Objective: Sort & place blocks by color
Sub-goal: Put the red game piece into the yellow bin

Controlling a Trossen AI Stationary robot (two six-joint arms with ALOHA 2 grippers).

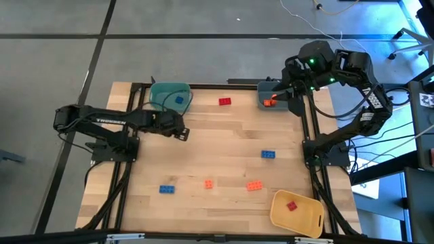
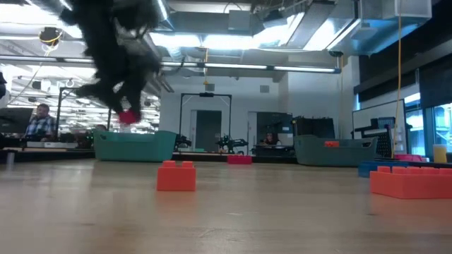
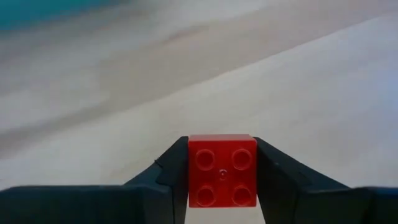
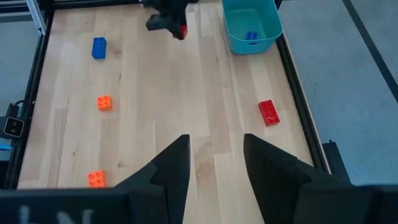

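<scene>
Red plastic fills the left pincer: a small square red block is clamped between its two dark fingers, lifted above the wooden table, close to the teal bin at the far left.

The right pincer is spread and empty, held high over the grey-blue bin at the far right.

Sorted so far, as far as can be seen: one blue block lies in the teal bin, two orange blocks in the grey-blue bin, and one red block in the yellow bin at the near right corner.

Left loose on the table: an oblong red block near the far edge, two blue blocks, and two orange blocks toward the near side.

By my judgement the sorting is less than half done. The gripped red block most likely belongs in the yellow bin, well apart from where it hangs.
</scene>
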